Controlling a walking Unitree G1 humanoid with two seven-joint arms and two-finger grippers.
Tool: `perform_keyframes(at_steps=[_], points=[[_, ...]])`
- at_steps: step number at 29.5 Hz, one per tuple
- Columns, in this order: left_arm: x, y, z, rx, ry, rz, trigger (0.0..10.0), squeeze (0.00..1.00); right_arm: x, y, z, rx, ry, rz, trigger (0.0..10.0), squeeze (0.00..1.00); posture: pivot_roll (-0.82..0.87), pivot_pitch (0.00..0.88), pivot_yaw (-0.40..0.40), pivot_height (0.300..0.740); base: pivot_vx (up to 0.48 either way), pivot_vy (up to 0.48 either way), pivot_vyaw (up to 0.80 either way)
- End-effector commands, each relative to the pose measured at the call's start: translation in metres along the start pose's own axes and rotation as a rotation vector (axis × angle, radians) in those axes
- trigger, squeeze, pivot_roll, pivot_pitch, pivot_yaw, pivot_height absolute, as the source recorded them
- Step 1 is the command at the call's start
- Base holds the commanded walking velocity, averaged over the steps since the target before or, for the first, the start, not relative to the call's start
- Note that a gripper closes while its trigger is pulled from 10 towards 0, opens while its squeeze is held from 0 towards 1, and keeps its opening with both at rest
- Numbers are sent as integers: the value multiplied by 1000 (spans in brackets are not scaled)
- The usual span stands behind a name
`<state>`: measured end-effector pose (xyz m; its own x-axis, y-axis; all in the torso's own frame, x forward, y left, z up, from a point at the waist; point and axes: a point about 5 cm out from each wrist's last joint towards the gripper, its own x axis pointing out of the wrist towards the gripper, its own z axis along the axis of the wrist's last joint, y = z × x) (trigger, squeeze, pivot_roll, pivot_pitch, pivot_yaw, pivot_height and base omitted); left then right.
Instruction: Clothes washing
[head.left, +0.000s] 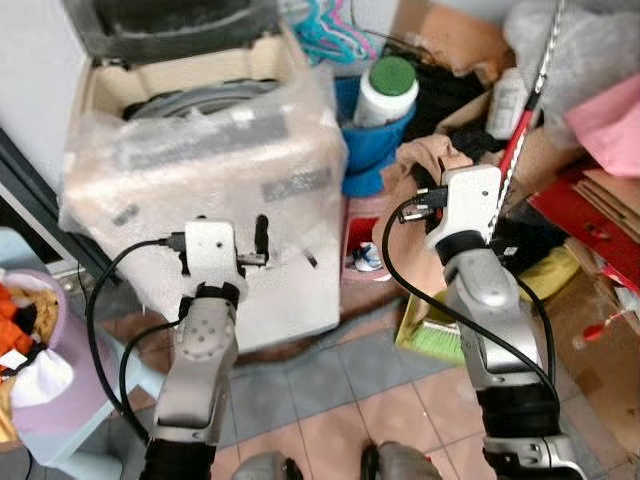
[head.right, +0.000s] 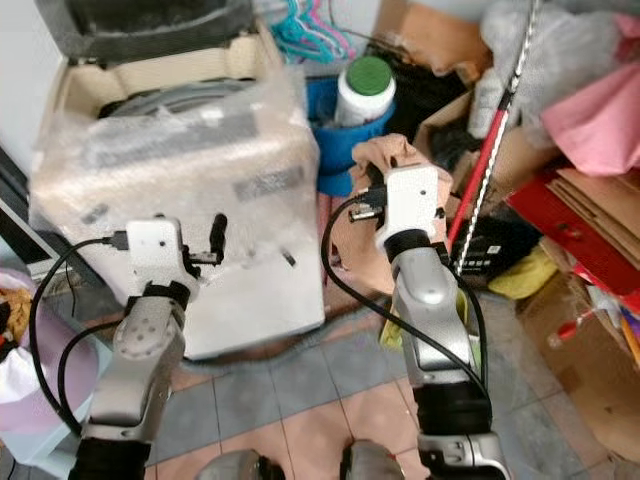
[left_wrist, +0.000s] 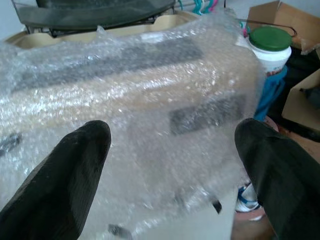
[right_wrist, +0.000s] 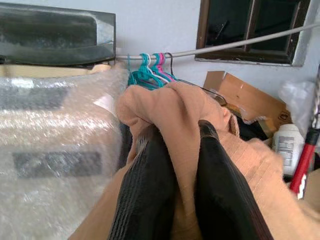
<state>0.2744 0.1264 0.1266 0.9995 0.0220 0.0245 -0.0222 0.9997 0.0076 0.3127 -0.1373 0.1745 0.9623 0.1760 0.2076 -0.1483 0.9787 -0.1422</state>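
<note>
1. Pinching a tan garment (right_wrist: 200, 130) between its two black fingers (right_wrist: 150, 195), the right pincer (right_wrist: 185, 150) was held raised beside the washing machine (head.left: 200, 170); the cloth was bunched over the fingertips and hung below them, probably so that it could be carried to the drum.
2. The left pincer (left_wrist: 172, 165) was held just in front of the machine's wrapped front face, its fingers (left_wrist: 65, 175) spread wide and nothing between them, seemingly kept free to steady or guide.
3. The machine's lid (head.left: 170, 25) was seen raised beyond the left pincer, and the drum opening (head.left: 190, 98) lay exposed under it, so the garment could be dropped in from above.
4. The cabinet was covered in bubble wrap (left_wrist: 150, 100), presumably as protection.
5. One garment was counted in the grip, one washing machine, and two pincers.
6. One white bottle with a green cap (head.left: 388, 90) was seen standing in a blue bin (head.left: 375, 140) beyond the right pincer, between it and the machine.
7. Several coloured hangers (right_wrist: 150, 70) were hung on a rail behind the held garment; their number could not be told.
</note>
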Motion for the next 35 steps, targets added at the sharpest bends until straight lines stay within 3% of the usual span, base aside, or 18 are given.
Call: perform_keyframes(at_steps=[1, 25, 31, 35], points=[[-2, 10, -1, -7, 14, 47, 10000, 0, 1, 11, 13, 11, -60, 49, 10000, 0, -20, 97, 95, 740, 0, 0, 0], [-6, 17, -5, -10, 63, 66, 10000, 0, -9, 6, 2, -9, -24, 47, 10000, 0, -22, 77, 113, 740, 0, 430, 0], [-9, 22, -1, -17, 25, 76, 10000, 0, -10, 7, 5, -23, -47, 71, 10000, 0, -21, 66, 117, 740, 0, 0, 0], [-12, 29, -3, -53, 28, 119, 10000, 0, -8, 4, 11, 17, -60, 58, 10000, 0, -19, 64, 109, 740, 0, 0, 786]])
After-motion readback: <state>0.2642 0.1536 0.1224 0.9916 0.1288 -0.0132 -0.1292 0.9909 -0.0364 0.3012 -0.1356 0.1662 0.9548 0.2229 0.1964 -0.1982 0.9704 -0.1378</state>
